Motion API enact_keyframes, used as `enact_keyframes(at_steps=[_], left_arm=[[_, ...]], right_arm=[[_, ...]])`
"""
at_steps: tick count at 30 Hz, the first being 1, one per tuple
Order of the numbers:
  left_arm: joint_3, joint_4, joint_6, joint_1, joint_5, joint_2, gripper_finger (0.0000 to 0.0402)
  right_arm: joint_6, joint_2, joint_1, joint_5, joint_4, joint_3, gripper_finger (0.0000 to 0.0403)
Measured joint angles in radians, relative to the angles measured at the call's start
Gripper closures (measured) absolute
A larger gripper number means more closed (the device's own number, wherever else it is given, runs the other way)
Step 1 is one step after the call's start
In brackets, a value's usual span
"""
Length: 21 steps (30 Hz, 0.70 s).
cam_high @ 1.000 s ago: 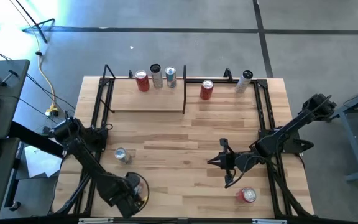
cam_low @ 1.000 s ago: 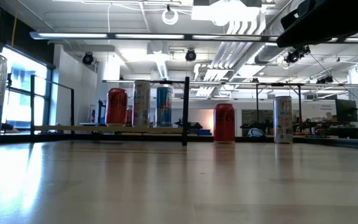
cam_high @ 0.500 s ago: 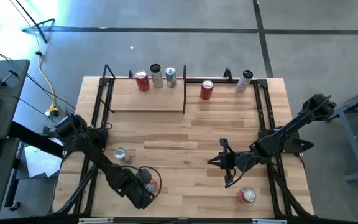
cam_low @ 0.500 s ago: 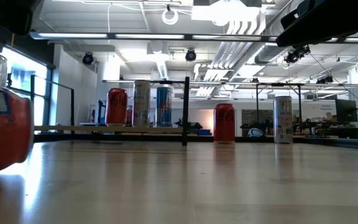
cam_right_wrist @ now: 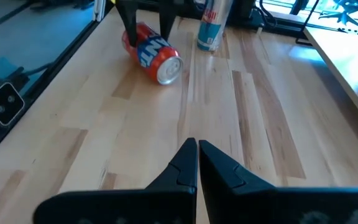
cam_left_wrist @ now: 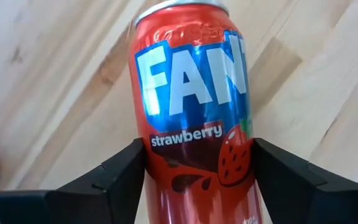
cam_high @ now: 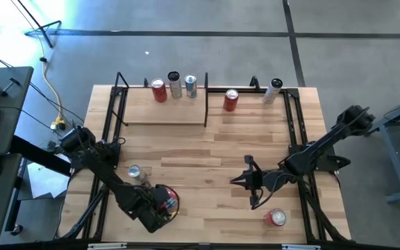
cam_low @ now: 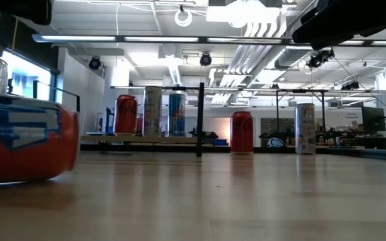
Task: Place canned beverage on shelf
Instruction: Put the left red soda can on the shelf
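Since earlier frame, left gripper point(cam_high: 164, 203) has swung right along table's near edge and now straddles red can point(cam_left_wrist: 194, 118). Can lies on its side, long axis running straight out between fingers point(cam_left_wrist: 114, 177). Jaws partly closed, flanking can; firm hold not confirmed. Right gripper point(cam_right_wrist: 197, 163) shut, empty, well apart. Your target, shelf point(cam_high: 165, 111), lies far-left; left arm nearer.

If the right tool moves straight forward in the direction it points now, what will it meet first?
Probably the lying red Fanta can, which the left tool straddles. In the right wrist view, the shut right tool aims across bare tabletop between that can and the upright can; depth is unclear, so it might pass between them.
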Motion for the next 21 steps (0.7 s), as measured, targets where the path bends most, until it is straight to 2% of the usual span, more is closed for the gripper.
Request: enact_keyframes(at_steps=[4, 8, 13, 15, 18, 21], left_arm=[[0.002, 0.011, 0.035, -0.007, -0.063, -0.003, 0.0159], [0.002, 0.02, 0.06, -0.012, -0.127, -0.019, 0.0161], [0.005, 0.027, 0.094, -0.016, -0.202, -0.045, 0.0183], [0.006, 0.028, 0.117, -0.016, -0.186, -0.047, 0.0203], [0.006, 0.027, 0.137, -0.004, -0.106, -0.046, 0.0229], [0.007, 0.031, 0.186, 0.028, -0.049, -0.043, 0.0235]], right_arm=[[-0.007, 0.077, 0.0, 0.006, 0.098, 0.0, 0.0403], [-0.007, 0.189, -0.001, 0.041, 0.275, 0.0, 0.0394], [0.01, 0.319, -0.001, 0.042, 0.503, 0.0, 0.034], [0.023, 0.365, -0.005, 0.042, 0.564, 0.0, 0.0309], [0.049, 0.412, -0.015, 0.041, 0.608, 0.0, 0.0261], [0.076, 0.43, -0.031, 0.041, 0.614, 0.001, 0.022]])
